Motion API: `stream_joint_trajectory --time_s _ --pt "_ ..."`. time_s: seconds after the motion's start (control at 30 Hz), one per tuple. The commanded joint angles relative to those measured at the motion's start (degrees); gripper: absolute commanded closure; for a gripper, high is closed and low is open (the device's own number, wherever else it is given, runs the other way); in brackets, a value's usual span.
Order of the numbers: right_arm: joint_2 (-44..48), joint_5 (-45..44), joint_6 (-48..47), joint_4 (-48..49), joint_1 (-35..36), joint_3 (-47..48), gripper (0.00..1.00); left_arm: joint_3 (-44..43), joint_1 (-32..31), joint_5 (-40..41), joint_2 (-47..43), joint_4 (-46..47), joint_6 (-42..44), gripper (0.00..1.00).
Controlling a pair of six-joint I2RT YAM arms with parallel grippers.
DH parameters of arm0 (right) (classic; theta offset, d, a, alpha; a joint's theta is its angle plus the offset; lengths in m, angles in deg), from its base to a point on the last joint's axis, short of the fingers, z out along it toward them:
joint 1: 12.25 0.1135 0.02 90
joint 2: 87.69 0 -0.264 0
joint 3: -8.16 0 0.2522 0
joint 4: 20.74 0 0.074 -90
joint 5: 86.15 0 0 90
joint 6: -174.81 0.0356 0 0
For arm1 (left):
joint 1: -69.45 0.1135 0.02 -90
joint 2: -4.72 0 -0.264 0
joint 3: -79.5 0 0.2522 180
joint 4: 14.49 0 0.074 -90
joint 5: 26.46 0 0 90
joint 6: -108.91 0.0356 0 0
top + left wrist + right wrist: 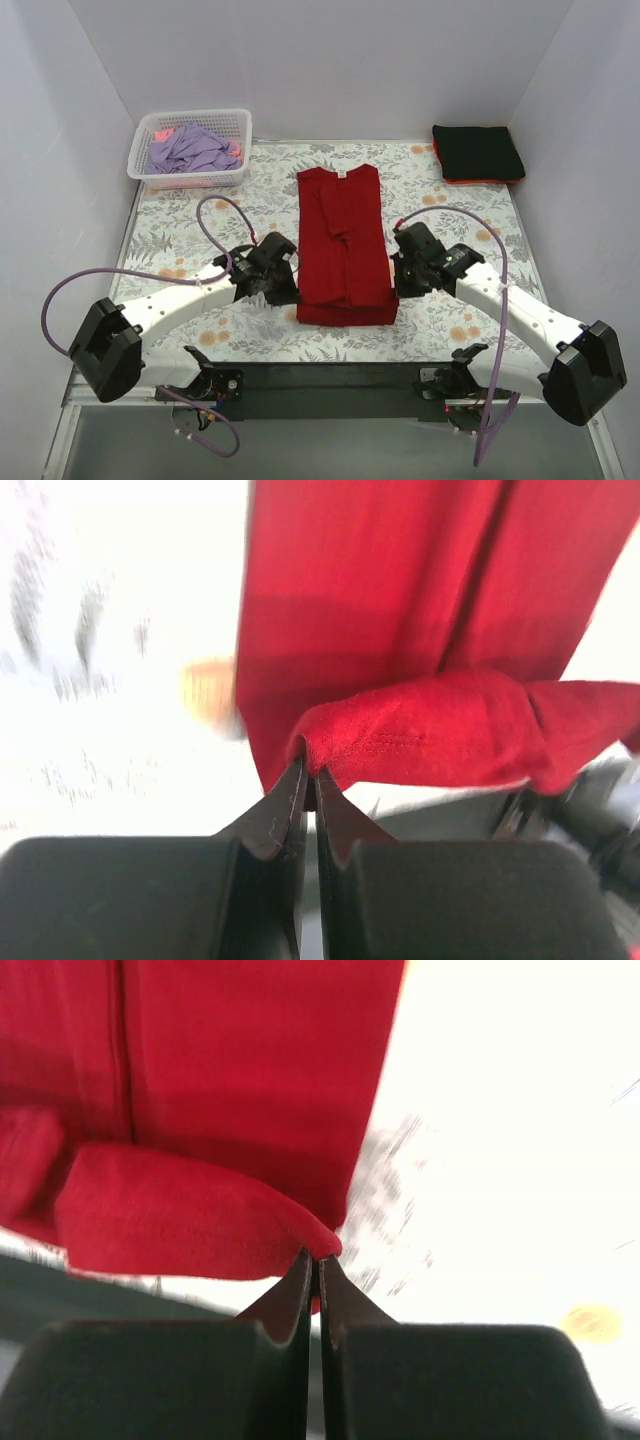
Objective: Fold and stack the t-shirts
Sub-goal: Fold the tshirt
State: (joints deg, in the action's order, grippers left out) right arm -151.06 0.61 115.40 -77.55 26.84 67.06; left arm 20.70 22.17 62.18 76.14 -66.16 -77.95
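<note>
Nearest the overhead camera: black mounting rail [330, 375] at the near edge of the surface [440, 330], both arm bases bolted to it, white arms reaching forward and inward. Between them, flat on a floral-print cloth [170, 230], a deep-red short-sleeved cotton t-shirt [345, 235], sides already folded in to a narrow strip. Long axis running straight away from the bases, neck label at the far end, hem at the near end. Left tool [288, 292] at the near left corner of the strip, right tool [398, 285] at the near right corner. Each arm close to its own corner, neither reaching across. Judged next: carrying the near hem away along the long axis toward the collar, both corners kept level so the fold lands square.

From the left wrist: left tool [308, 776] closed tight, a roll of red hem pinched at the fingertips and lifted off the cloth, rest of the shirt stretching away beyond. From the right wrist: right tool [315, 1258] likewise closed tight on the opposite hem corner.

Grip itself hidden from above by the tool bodies; lifted, curled hem seen only in the wrist views. Seen only from above: at the far right corner, a folded black tee [478, 150] stacked on an orange-red tee [447, 178]. At the far left corner, a white plastic lattice basket [190, 178] holding a crumpled lavender tee [190, 148] and a bit of pink tee [165, 133].
</note>
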Motion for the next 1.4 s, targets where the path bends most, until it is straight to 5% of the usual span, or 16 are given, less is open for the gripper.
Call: stream_joint_trajectory --time_s 0.0,0.3,1.0,1.37 --pt "-3.24 -8.36 -10.36 2.78 -5.67 6.35 0.99 -6.89 5.26 6.64 3.89 4.06 7.55 1.00" --pt "-11.85 -0.46 -18.63 14.74 -15.09 13.91 0.99 -15.52 10.63 12.09 15.58 9.60 11.25 1.00" --pt "-31.10 8.69 -22.50 27.22 -20.81 20.07 0.99 -19.47 14.85 16.04 28.51 18.57 11.17 1.00" --pt "-30.76 9.40 -22.50 29.51 -22.04 19.45 0.99 -18.60 14.86 17.98 25.79 22.44 13.10 1.00"
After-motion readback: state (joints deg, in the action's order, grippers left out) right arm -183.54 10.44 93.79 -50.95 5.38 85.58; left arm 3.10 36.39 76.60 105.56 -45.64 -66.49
